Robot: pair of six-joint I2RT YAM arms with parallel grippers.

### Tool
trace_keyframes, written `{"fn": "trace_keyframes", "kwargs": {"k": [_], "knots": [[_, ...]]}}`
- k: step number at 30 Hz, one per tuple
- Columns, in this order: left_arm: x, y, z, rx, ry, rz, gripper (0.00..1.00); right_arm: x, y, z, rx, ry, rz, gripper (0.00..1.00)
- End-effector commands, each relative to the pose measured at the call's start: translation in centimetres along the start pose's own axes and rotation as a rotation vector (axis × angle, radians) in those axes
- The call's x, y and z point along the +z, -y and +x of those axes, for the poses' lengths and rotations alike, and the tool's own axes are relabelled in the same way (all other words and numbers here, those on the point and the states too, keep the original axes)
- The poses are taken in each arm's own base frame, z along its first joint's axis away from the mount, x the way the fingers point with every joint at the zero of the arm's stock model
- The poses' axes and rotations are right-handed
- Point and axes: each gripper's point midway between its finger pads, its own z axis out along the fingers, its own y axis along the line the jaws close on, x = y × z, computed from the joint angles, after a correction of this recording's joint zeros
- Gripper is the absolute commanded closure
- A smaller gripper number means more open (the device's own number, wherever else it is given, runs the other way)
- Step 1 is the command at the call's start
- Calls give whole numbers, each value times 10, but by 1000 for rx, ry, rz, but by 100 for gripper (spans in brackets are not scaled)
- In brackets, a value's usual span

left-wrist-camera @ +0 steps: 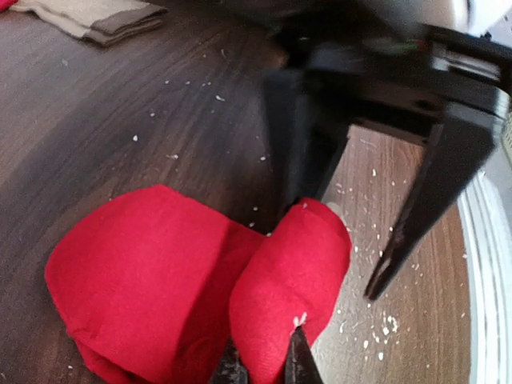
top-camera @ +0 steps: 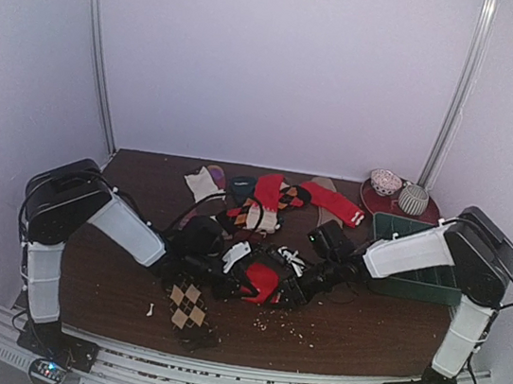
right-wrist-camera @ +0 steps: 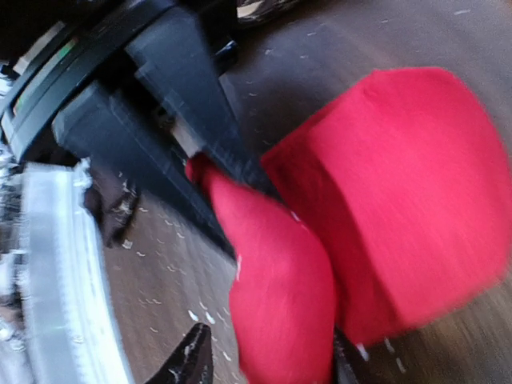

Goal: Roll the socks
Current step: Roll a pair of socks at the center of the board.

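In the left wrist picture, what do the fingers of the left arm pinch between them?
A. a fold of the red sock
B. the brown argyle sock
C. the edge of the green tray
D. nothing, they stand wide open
A: at the bottom of the left wrist view the left fingers stand close together, with a fold of the red sock squeezed between them.

The dark wood table [top-camera: 380,334] carries a bundled red sock [top-camera: 266,279] at centre; an argyle sock [top-camera: 187,304] near its front edge; a heap of socks [top-camera: 270,199] behind it, and a green tray [top-camera: 424,290] at right; pale specks [top-camera: 281,326] lie scattered in front, possibly lint.
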Motion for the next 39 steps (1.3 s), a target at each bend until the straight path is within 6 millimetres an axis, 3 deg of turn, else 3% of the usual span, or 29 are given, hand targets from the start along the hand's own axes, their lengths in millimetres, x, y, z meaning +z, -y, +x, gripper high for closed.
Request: {"fn": "trace_keyframes", "kwargs": {"k": [1, 5, 9, 18, 25, 28, 33, 35, 36, 39], "knots": [[-6, -20, 126, -383, -360, -85, 100, -25, 6, -17, -202, 151, 251, 51], [-12, -14, 157, -460, -438, -83, 100, -33, -15, -30, -501, 235, 407, 45], [-13, -10, 167, -493, -471, -67, 100, -28, -31, -35, -667, 275, 445, 43], [-16, -6, 172, -488, -510, -51, 100, -1, -8, -33, -741, 162, 501, 42], [-18, -3, 177, -487, -520, -38, 100, 13, 14, -10, -691, 82, 521, 43], [-19, -3, 177, -482, -522, -35, 100, 17, 18, -4, -666, 59, 515, 51], [-18, -3, 174, -465, -517, -35, 100, 24, 29, 9, -571, 11, 484, 80], [-20, -8, 168, -441, -500, -64, 100, 24, 31, 15, -493, 4, 444, 85], [-20, -11, 163, -424, -488, -81, 98, 24, 31, 17, -456, 7, 418, 85], [-25, -20, 132, -344, -411, -134, 54, 24, 26, 23, -340, 7, 316, 86]]}}
